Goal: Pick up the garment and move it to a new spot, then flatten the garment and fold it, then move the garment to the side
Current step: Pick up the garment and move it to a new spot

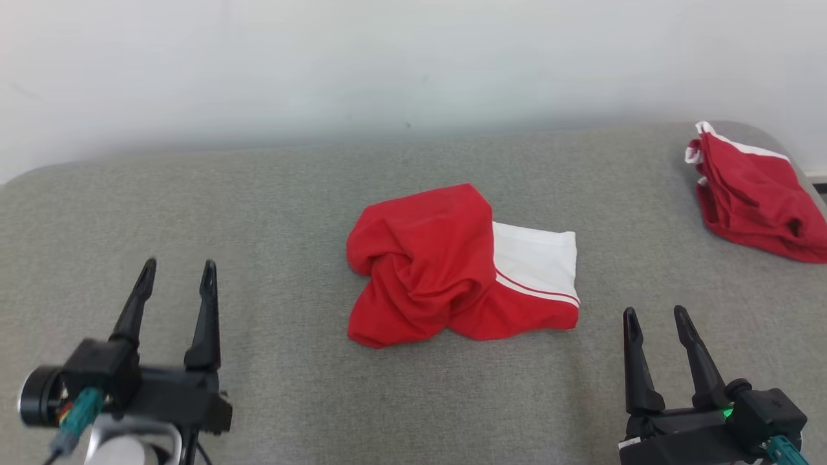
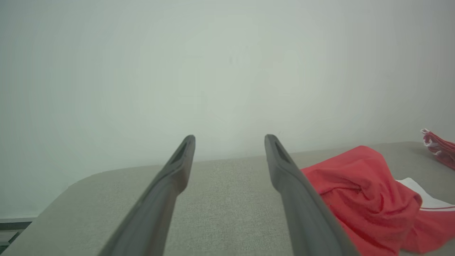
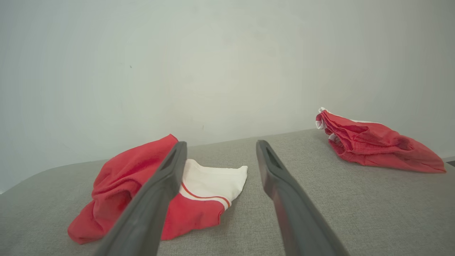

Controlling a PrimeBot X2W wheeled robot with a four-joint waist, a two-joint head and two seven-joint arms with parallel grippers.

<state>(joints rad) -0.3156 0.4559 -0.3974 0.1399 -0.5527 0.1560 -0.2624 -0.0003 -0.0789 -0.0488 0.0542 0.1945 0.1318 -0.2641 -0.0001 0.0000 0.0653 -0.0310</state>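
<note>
- Surface: a grey cloth-covered table (image 1: 258, 213) with rounded far corners is set against a plain pale wall (image 1: 323, 58).
- Garment (image 1: 426, 258): red, with a white panel edged by a thin stripe. It is found crumpled near the middle of the table. The red part is heaped and twisted on the left, and the white panel is laid flatter on the right. It is judged to be the piece to be worked, being unflattened and placed between both arms.
- Left gripper (image 1: 179, 266): its fingers are spread wide and nothing is held. It is poised over bare table at the near left, well apart from the garment.
- Right gripper (image 1: 656, 313): its fingers are likewise parted and empty. It is poised at the near right, near the garment's white corner but not touching it.
- Second garment (image 1: 756, 200): red with white trim, bunched at the far right corner close to the table's edge. It is judged to have been set aside.
- Open room: bare cloth is left all round the middle garment. The widest stretch is on the left, while the right is narrowed by the second garment and the far side is closed by the wall.
</note>
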